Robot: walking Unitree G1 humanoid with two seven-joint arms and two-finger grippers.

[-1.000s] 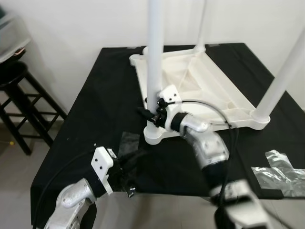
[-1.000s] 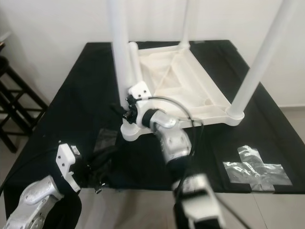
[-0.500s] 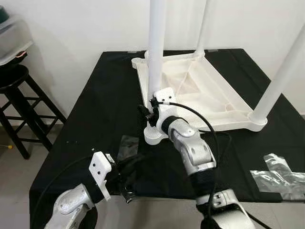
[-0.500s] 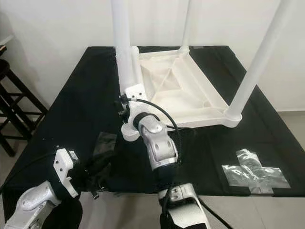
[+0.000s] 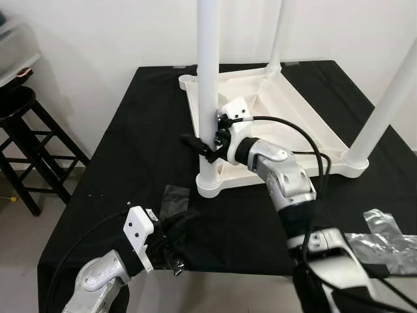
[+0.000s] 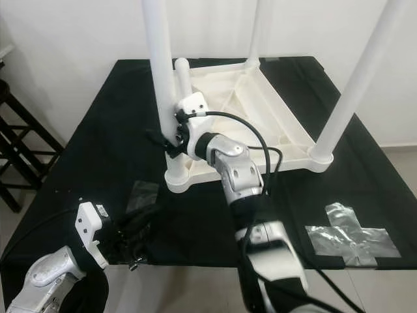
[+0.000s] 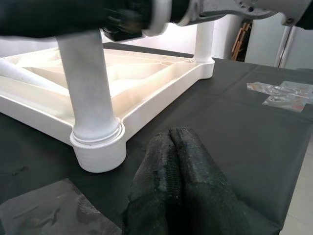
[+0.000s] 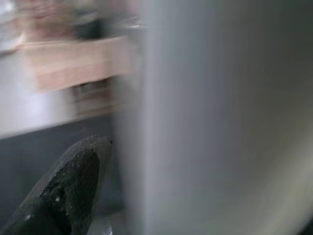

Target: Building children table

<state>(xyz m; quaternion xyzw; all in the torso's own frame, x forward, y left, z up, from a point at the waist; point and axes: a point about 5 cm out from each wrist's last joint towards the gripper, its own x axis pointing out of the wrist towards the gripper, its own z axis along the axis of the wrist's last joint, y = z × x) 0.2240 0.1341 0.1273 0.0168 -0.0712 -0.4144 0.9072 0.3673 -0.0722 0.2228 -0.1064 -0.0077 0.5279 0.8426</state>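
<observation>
Left eye view first, reading from your left: a black stool [image 5: 26,140] stands off the black tabletop [image 5: 124,163], and your left gripper [image 5: 171,238] hangs above the cloth near the front edge, well clear of the work. In its wrist view the two fingers [image 7: 168,169] lie pressed together with nothing between them.

Next comes the white plastic children's table [image 5: 273,124], lying upside down in the middle of the tabletop with its legs pointing up. Your right gripper [image 5: 203,145] is round the near-left leg [image 5: 208,78], a little above the socket [image 5: 210,182] where that leg enters the corner. One black finger [image 8: 73,186] shows beside the blurred white tube in the right wrist view, and the pincer looks open round the leg.

Expect the leg to be a light, hollow, rigid tube with a smooth, slippery skin; it will likely spin or slide in the pads if you squeeze lightly. Hold it low, near the socket, where the leverage is small. The upturned tabletop is light too and may skid on the cloth.

Further right stand a far leg [image 5: 277,32] and the near-right leg [image 5: 384,104], with silver tape [image 5: 384,235] on the cloth beyond.
</observation>
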